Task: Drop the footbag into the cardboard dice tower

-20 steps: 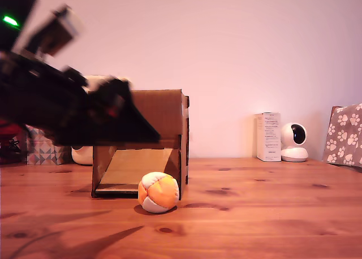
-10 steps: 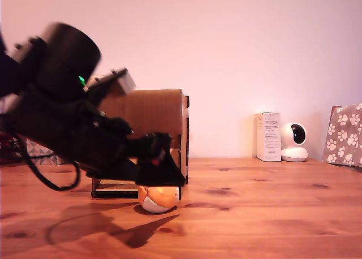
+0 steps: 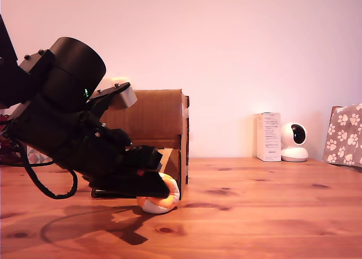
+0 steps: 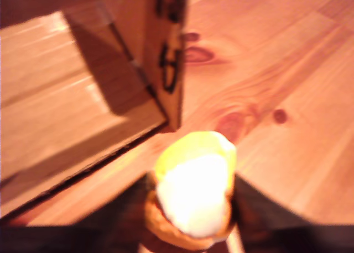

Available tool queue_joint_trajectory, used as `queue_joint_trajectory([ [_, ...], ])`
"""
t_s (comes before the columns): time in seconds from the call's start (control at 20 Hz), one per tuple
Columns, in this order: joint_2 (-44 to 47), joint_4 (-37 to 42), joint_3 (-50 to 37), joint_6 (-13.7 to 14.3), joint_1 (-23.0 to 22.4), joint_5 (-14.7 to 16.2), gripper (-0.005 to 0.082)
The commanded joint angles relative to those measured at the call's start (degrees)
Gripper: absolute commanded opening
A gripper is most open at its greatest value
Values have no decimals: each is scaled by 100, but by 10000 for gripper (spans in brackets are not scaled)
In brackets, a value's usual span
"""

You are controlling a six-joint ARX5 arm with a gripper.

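Observation:
The footbag (image 3: 162, 204), orange, yellow and white, lies on the wooden table (image 3: 254, 208) just in front of the cardboard dice tower (image 3: 155, 115), at its front corner on the exterior view's right. My black gripper (image 3: 163, 186) comes down on it from the exterior view's left and covers its left and middle part. In the wrist view the footbag (image 4: 193, 186) sits between my two dark fingers (image 4: 249, 200), which press against both its sides, so the gripper (image 4: 191, 209) is shut on it. The tower's opening and sloped ramp (image 4: 66, 115) are right beside it.
At the back on the exterior view's right stand a small white carton (image 3: 268, 136), a round white camera (image 3: 293, 141) and a paw-print box (image 3: 345, 134). The arm's body and cable (image 3: 51, 185) fill the exterior view's left, hiding most of the tower's opening.
The arm swung down and toward the exterior view's right, from above the tower's front onto the footbag. Its fingers now enclose the footbag, which is still on the table.

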Motion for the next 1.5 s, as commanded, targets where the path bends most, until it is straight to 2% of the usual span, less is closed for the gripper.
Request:
queue_joint_trajectory([
  [0.0,-9,-155,-2,24,-13,155,142],
  [0.1,-339,-479,-2,24,-52,339,123],
  [0.35,-1707,-1434,-2,28,-101,442,107],
  [0.55,-2903,-2229,0,26,-101,442,108],
  [0.75,-3838,-2594,0,28,-98,437,108],
  [0.85,-4166,-2570,0,70,-83,376,108],
  [1.0,-4336,-2363,0,380,7,-131,108],
  [1.05,-4317,-2201,0,413,63,-192,108],
  [1.25,-4009,-1241,28,437,293,-190,110],
  [1.45,-3392,-916,352,437,470,-162,110],
])
